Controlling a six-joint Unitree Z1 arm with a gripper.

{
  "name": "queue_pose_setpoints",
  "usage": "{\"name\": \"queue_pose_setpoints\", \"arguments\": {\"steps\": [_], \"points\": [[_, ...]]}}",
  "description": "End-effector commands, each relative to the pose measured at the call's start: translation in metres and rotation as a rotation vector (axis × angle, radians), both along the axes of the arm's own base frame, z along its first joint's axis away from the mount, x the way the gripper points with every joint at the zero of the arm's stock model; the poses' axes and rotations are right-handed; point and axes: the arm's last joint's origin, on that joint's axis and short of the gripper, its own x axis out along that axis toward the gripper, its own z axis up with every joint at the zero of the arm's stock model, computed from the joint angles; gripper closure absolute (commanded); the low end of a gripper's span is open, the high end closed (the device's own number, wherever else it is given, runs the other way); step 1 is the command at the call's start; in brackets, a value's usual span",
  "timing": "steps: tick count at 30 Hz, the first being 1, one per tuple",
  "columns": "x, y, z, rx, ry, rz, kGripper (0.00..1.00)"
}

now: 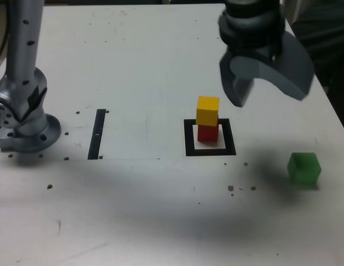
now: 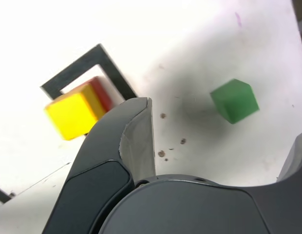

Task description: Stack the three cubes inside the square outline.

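While the yellow cube (image 1: 208, 110) already sits on the red cube (image 1: 207, 133) inside the square outline (image 1: 210, 150), the green cube (image 1: 304, 168) lies alone on the bench (image 1: 138, 83), well apart from the stack toward the exterior view's right and nearer the camera. Above the bench, the hand (image 1: 269, 88) hangs with its jaws spread wide and nothing between them, raised just beside the stack on the exterior view's right. From the hand, the green cube lies lower, further right and toward the camera. In the wrist view it shows between the two fingers (image 2: 136, 131), a corner turned toward the lens, so the next move probably needs a descent and some wrist turn to meet flat faces.
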Motion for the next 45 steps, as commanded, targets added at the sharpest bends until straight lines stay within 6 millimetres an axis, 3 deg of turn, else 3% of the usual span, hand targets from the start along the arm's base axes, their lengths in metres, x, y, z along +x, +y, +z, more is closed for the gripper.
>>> {"name": "queue_pose_setpoints", "arguments": {"steps": [1, 10, 20, 45], "points": [[0.008, -0.006, -0.005, 0.007, 0.001, -0.043, 0.00], [0.029, -0.012, -0.021, 0.065, 0.014, -0.272, 0.00], [0.038, -0.019, -0.032, 0.135, 0.041, -0.509, 0.00], [0.064, -0.046, -0.072, 0.263, 0.120, -0.686, 0.03]]}}
